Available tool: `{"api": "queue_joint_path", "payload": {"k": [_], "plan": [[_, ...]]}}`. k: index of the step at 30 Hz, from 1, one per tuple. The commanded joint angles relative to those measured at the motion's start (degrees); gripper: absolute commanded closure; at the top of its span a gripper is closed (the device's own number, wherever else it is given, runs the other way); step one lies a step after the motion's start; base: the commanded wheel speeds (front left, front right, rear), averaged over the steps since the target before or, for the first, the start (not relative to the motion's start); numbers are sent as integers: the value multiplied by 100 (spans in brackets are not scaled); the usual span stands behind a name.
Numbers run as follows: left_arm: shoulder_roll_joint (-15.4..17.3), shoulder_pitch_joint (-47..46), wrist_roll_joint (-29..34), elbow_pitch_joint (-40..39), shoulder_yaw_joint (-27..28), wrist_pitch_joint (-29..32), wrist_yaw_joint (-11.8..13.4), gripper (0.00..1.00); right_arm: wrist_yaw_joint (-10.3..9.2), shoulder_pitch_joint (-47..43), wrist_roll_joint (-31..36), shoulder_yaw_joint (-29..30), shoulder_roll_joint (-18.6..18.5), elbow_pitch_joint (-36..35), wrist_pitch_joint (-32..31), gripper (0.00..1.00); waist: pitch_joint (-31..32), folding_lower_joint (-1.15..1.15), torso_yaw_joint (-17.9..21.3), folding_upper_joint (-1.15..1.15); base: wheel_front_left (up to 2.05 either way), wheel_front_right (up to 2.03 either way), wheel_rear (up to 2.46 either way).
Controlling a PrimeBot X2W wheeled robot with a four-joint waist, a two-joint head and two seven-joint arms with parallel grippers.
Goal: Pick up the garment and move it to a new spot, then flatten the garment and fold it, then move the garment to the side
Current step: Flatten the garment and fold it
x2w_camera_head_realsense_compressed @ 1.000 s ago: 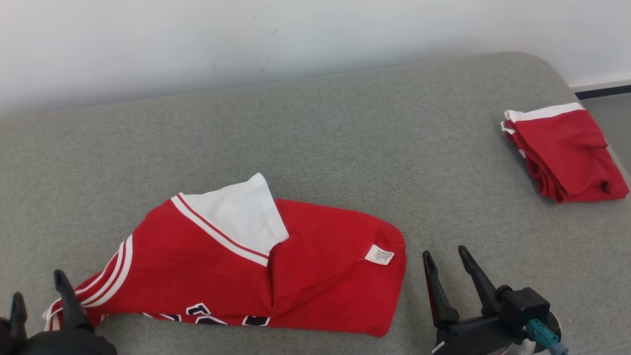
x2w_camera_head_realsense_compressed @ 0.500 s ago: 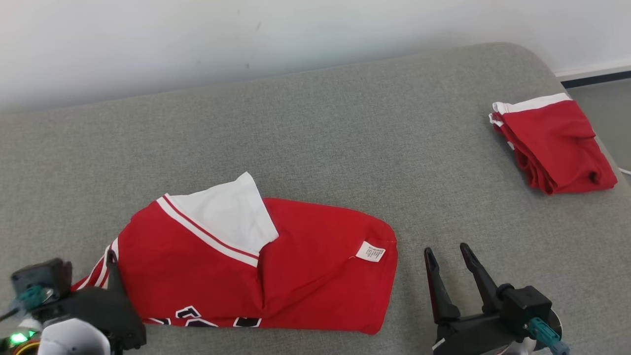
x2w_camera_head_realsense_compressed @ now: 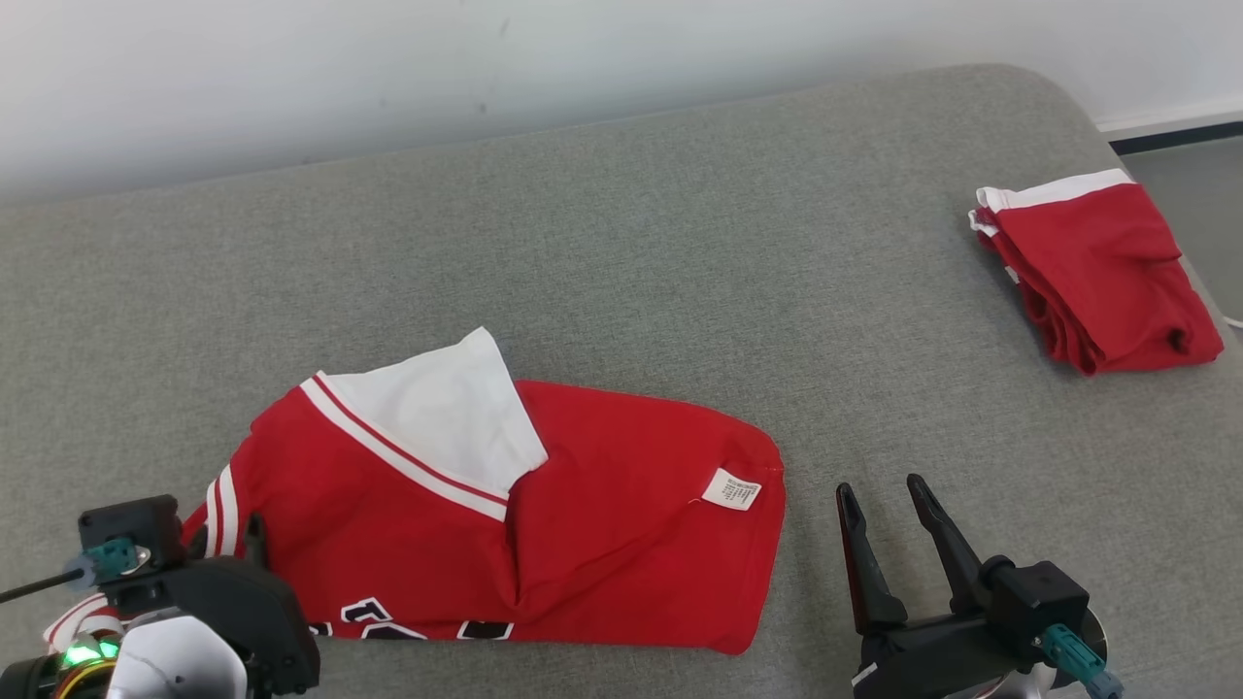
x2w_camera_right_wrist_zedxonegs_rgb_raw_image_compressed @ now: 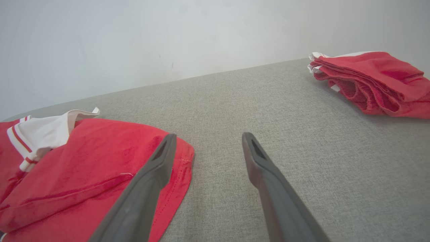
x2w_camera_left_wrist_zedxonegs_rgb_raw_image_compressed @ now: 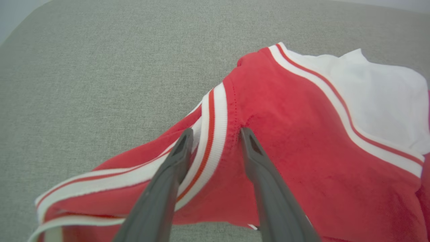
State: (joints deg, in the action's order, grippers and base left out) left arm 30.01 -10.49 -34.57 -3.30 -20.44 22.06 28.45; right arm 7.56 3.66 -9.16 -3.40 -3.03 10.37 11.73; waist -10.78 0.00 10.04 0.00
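A grey fabric-covered table [x2w_camera_head_realsense_compressed: 680,243] with a rounded far-right corner is set against a pale, faintly scuffed wall [x2w_camera_head_realsense_compressed: 388,68]. At the far right, grey floor [x2w_camera_head_realsense_compressed: 1214,165] is seen beyond a dark strip [x2w_camera_head_realsense_compressed: 1175,143].

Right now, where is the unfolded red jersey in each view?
Head view: jersey lower centre-left, on the grey surface.
Left wrist view: centre to right edge.
Right wrist view: lower left corner.
Shared landmark: its white flap with striped trim.
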Motion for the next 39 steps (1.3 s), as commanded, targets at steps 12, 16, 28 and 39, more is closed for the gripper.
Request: {"api": "queue_joint_path", "payload": {"k": [12,16,28,39], "plan": [[90,258,-111,-192,-197,255,-99,100,-13,35,13,-34,25,49,33,0,21,0,-131,0,0,0,0],[38,510,-237,-589,7,39,29,100,-13,-25,50,-15,25,21,16,0,45,0,-194,0,0,0,0],[100,1955,-684,-1989,273,27,311,100,-13,-85,98,-26,2,-76,-80,0,81,0,-461,0,0,0,0],[45,2077,-616,-1552,194,25,450,0,-13,-31,72,25,-50,-97,-94,0,47,0,-487,0,0,0,0]]}}
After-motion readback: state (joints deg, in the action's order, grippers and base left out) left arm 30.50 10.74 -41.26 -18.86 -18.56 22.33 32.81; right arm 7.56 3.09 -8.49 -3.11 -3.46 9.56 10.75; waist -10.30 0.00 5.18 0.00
